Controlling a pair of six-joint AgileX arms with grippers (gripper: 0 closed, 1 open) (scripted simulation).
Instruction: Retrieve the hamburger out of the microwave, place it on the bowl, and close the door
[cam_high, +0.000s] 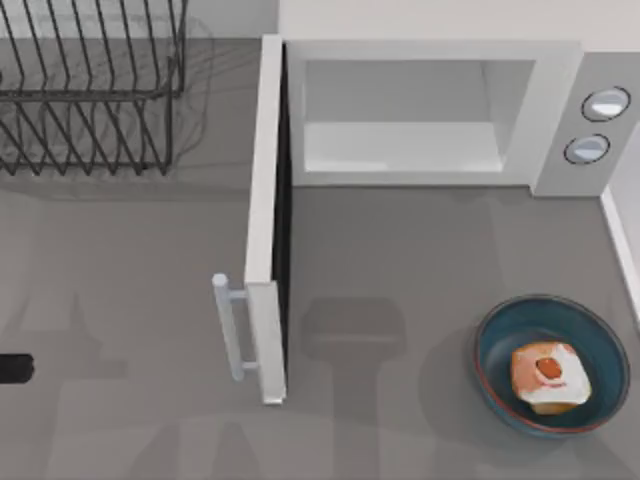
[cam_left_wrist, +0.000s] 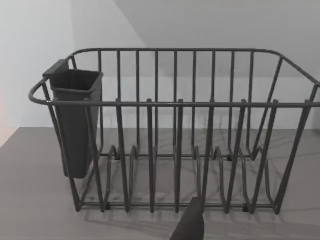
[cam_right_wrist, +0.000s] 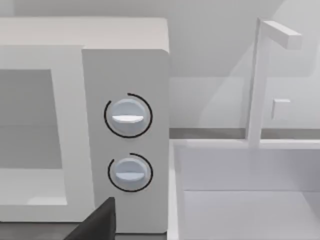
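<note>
The hamburger (cam_high: 548, 376), orange-tan with a white edge and a red spot, lies inside the blue-teal bowl (cam_high: 500, 340) at the front right of the table. The white microwave (cam_high: 560, 110) stands at the back with its pale cavity (cam_high: 400, 120) bare. Its door (cam_high: 262, 200) is swung wide open toward the front, with the bar handle (cam_high: 232, 330) on its left face. A dark piece of my left gripper (cam_high: 15, 368) shows at the table's left edge. In the right wrist view, a dark part of my right gripper (cam_right_wrist: 97, 222) hangs in front of the microwave (cam_right_wrist: 125, 65) and its two knobs.
A dark wire dish rack (cam_high: 90, 90) stands at the back left; the left wrist view faces this rack (cam_left_wrist: 175, 150) and its cutlery cup (cam_left_wrist: 75, 120). A white sink (cam_right_wrist: 240, 200) with a faucet (cam_right_wrist: 257, 80) adjoins the microwave's right side.
</note>
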